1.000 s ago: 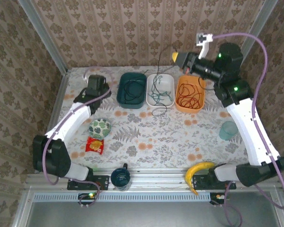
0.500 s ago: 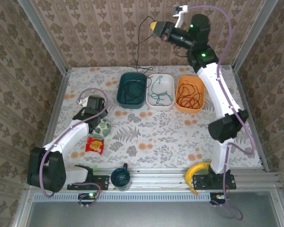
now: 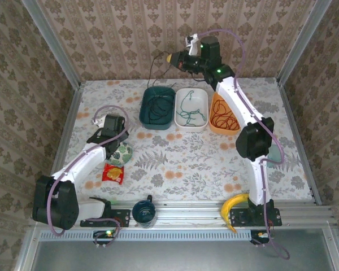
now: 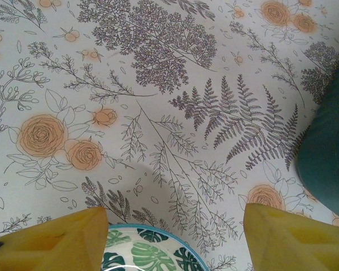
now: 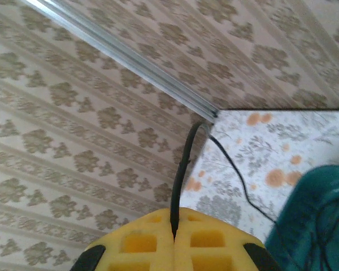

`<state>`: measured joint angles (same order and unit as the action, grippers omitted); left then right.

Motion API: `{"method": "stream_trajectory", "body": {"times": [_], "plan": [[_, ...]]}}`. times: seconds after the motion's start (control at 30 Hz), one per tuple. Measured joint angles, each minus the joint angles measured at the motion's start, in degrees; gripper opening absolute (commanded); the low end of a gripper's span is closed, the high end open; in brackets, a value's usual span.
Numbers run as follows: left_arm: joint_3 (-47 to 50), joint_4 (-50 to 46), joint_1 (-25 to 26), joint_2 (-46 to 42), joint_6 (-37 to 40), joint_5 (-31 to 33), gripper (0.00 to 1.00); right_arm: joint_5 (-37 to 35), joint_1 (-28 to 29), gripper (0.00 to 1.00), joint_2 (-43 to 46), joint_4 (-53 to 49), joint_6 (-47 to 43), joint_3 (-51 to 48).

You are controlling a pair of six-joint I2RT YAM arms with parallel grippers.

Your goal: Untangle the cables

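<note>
**Left gripper.** The left gripper stands to the left of and nearer than the dark teal tray. Its jaws are apart and hold nothing. It hangs over the far rim of the leaf-patterned bowl, which rests on the surface.

**Black cable.** Most of the black cable lies coiled inside the dark teal tray. One strand rises from the tray's far edge to the right gripper.

**Right gripper.** The right gripper is raised above and behind the dark teal tray, in front of the back wall. Its jaws are pressed together, with the black strand clamped in the seam between them.

**Other cables.** The green-teal cable lies in the white tray, directly right of the dark teal tray. The red-orange cable lies in the orange tray, one tray further right and partly behind the right arm.

**Hazards (assessment).**
- The grip is on a thin strand in a narrow seam. A sharp pull can slip the strand free.
- If loops inside the coil are knotted, further lifting probably raises the whole coil. This can drag or tip the dark teal tray.
- A swinging loose end can drop into the white tray and mix with the green-teal cable.
</note>
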<state>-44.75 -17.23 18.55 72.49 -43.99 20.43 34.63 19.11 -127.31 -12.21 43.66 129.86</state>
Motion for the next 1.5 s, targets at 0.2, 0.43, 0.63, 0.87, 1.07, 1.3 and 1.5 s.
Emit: {"method": "stream_trajectory", "body": {"times": [0.2, 0.43, 0.63, 0.87, 1.07, 1.3, 1.5], "plan": [[-0.7, -0.3, 0.0, 0.0, 0.0, 0.0, 0.65, -5.3, 0.0, 0.00, -2.9, 1.8, 0.1, -7.5], [-1.9, -0.5, 0.0, 0.1, 0.0, 0.0, 0.65, -13.3, 0.5, 0.00, -3.3, 3.3, 0.1, -12.0], [-1.9, -0.5, 0.0, 0.2, 0.0, 0.0, 0.65, -18.3, 2.8, 0.00, -4.0, 4.7, 0.1, -13.9], [-1.9, -0.6, 0.0, 0.6, 0.0, 0.0, 0.66, -18.6, 6.8, 0.00, -9.1, 5.8, 0.8, -13.7], [-1.9, -0.7, 0.0, 0.6, 0.0, 0.0, 0.67, -18.7, 9.2, 0.00, -12.2, 4.1, 0.7, -13.6], [-1.9, -0.4, 0.2, 0.6, 0.7, -0.2, 0.68, -20.7, 9.5, 0.55, -11.4, 3.9, -1.6, -14.4], [-1.9, 0.4, 0.7, -1.2, 2.4, 2.9, 0.69, -27.0, 9.4, 0.68, 0.8, 5.6, -5.4, -25.4]]}}
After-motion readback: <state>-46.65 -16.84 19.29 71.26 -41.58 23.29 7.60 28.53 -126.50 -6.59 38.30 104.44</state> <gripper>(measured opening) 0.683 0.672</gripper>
